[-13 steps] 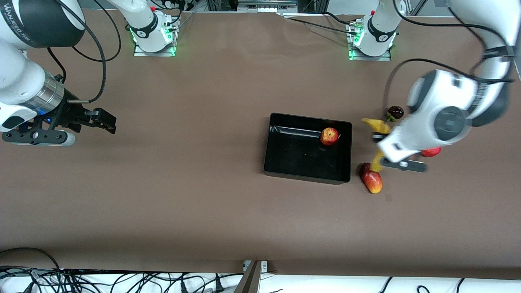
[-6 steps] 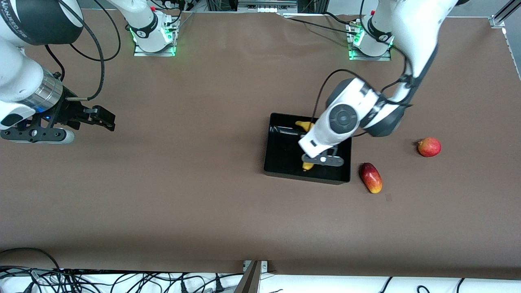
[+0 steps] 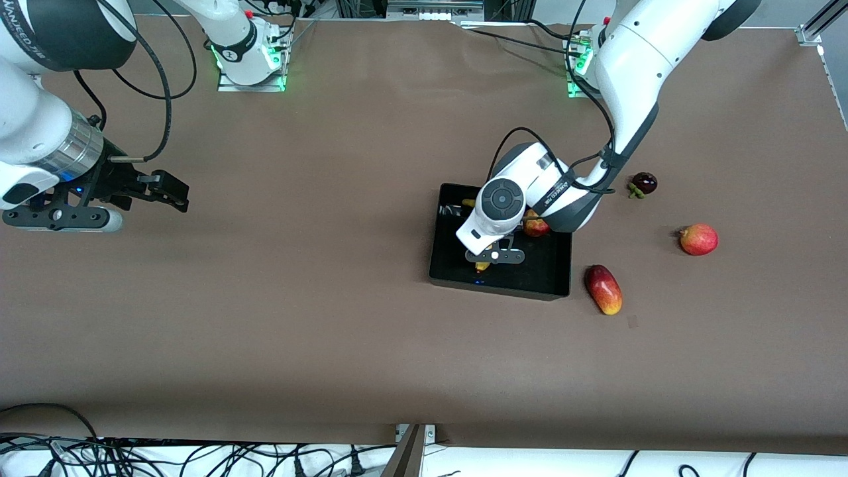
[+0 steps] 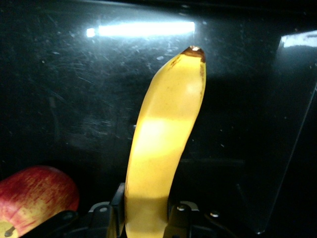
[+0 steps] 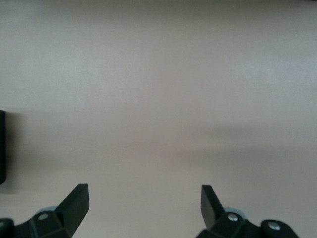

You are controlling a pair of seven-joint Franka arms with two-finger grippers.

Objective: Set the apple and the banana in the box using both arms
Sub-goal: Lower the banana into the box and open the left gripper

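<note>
The black box (image 3: 551, 277) sits mid-table. The apple (image 3: 536, 226) lies in it, partly hidden by the left arm; it also shows in the left wrist view (image 4: 34, 196). My left gripper (image 3: 488, 256) is down inside the box, shut on the yellow banana (image 4: 163, 144). In the front view only the banana's tips (image 3: 482, 266) peek out from under the hand. The glossy box floor (image 4: 74, 99) lies close under the banana. My right gripper (image 3: 165, 192) is open and empty, waiting over bare table at the right arm's end; its jaws (image 5: 143, 198) stand wide apart.
Outside the box, toward the left arm's end, lie an elongated red-yellow fruit (image 3: 603, 289), a pink-red fruit (image 3: 699, 239) and a small dark fruit (image 3: 643, 183). Brown table all around.
My left arm has carried the banana from beside the box over the rim and lowered it into the box. The right arm has not moved.
</note>
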